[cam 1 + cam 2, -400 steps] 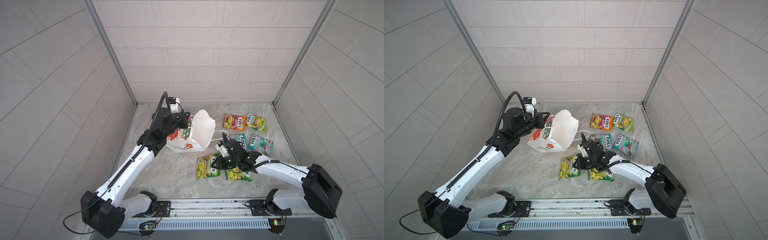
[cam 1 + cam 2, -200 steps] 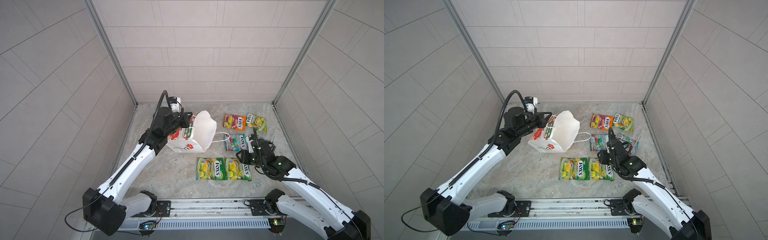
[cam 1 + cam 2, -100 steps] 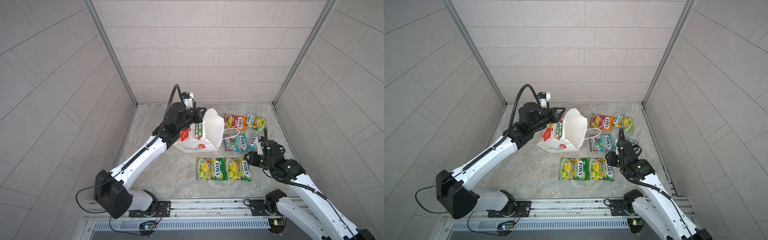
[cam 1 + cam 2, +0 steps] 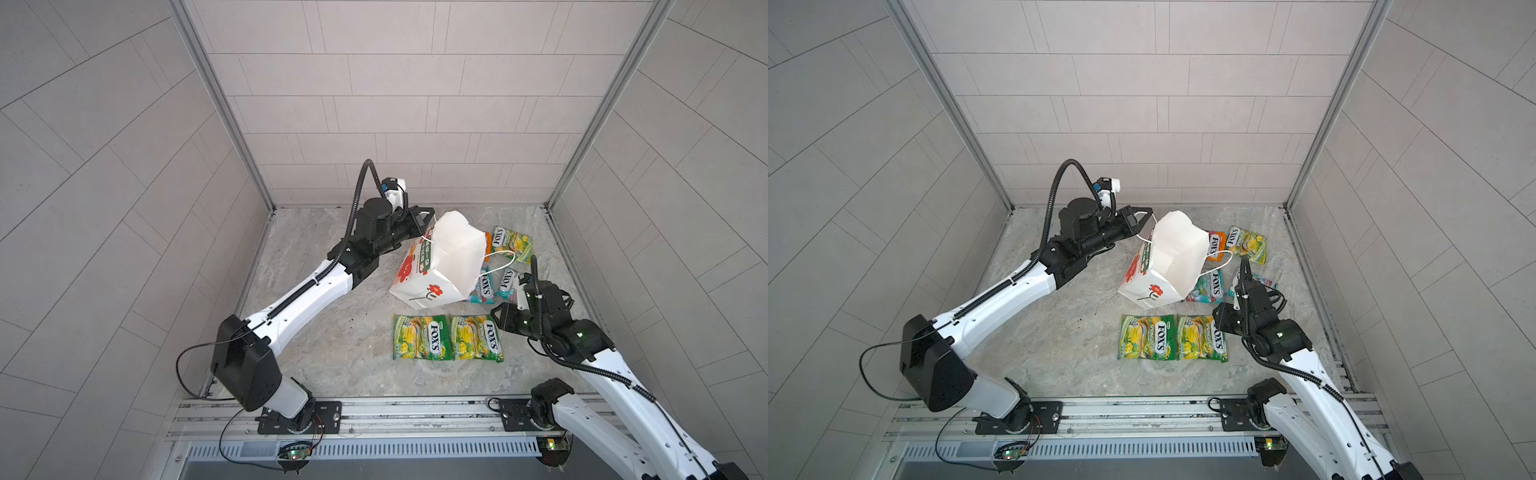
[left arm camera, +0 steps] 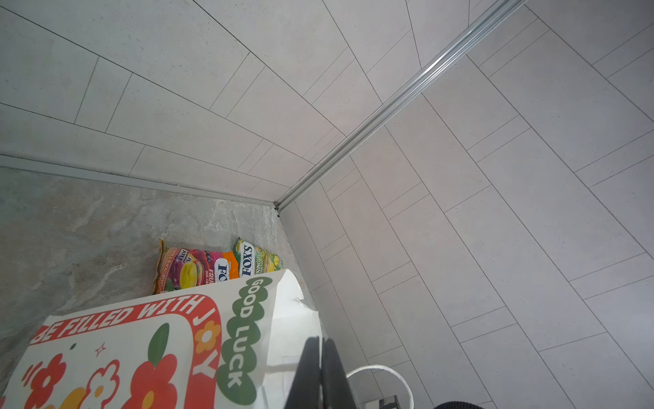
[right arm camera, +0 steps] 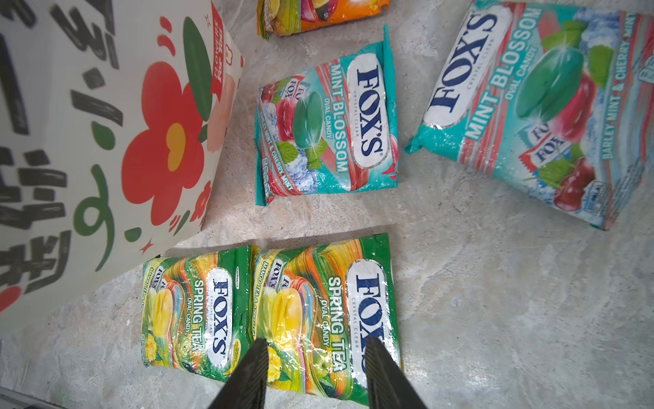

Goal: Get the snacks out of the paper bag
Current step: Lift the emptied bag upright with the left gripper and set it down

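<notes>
The white paper bag [image 4: 436, 266] with red flower print leans tilted on the floor, mouth toward the right; only white paper shows in its mouth. My left gripper [image 4: 426, 212] is shut on its thin cord handle [image 5: 389, 370] at the bag's far-left top. Several FOX'S snacks lie on the floor. Two green-yellow ones [image 4: 422, 336] [image 4: 478, 337] lie in front of the bag and two teal ones [image 6: 325, 124] [image 6: 538, 106] to its right. An orange one [image 5: 191, 271] and a green-yellow one [image 4: 513, 245] lie behind it. My right gripper [image 6: 316, 341] hangs open over the right-hand front packet, holding nothing.
Tiled walls close in the stone floor [image 4: 324, 332] on three sides, and a metal rail [image 4: 374, 415] runs along the front. The bag's free handle [image 4: 500, 266] loops over the teal packets. The right arm [image 4: 582, 340] stands at the front right.
My left gripper has carried the bag to the right, so it now covers part of the orange and teal packets. My right arm has drawn back toward the front right.
</notes>
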Robot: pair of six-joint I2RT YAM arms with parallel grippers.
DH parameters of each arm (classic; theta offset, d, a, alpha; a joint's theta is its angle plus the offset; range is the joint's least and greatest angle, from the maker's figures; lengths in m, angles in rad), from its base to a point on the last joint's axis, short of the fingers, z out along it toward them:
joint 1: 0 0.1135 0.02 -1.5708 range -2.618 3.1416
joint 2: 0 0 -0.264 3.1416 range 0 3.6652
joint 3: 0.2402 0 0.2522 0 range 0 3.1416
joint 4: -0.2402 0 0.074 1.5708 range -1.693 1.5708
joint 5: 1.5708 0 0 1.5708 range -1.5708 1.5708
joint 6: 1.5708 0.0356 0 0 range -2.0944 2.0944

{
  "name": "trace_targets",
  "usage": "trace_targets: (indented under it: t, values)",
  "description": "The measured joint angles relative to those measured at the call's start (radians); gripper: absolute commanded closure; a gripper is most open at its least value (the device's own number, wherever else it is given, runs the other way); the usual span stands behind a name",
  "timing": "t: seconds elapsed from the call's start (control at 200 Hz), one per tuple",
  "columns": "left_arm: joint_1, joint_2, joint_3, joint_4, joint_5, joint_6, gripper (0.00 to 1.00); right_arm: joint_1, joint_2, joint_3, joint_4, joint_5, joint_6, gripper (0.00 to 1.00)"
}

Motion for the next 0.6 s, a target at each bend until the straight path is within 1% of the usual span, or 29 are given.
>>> trace_targets:
  t: [0.145,0.375,0.601]
  values:
    - [0.000,0.011,0.021,0.007,0.018,-0.018,1.00,-0.004,0.000,0.000,-0.002,0.000,-0.002,0.54]
    - [0.010,0.011,0.013,0.022,0.029,-0.019,1.00,-0.005,-0.001,-0.001,-0.006,-0.006,-0.004,0.54]
    - [0.074,0.031,-0.039,0.090,0.072,-0.049,1.00,-0.005,-0.002,-0.001,-0.006,-0.014,-0.004,0.54]
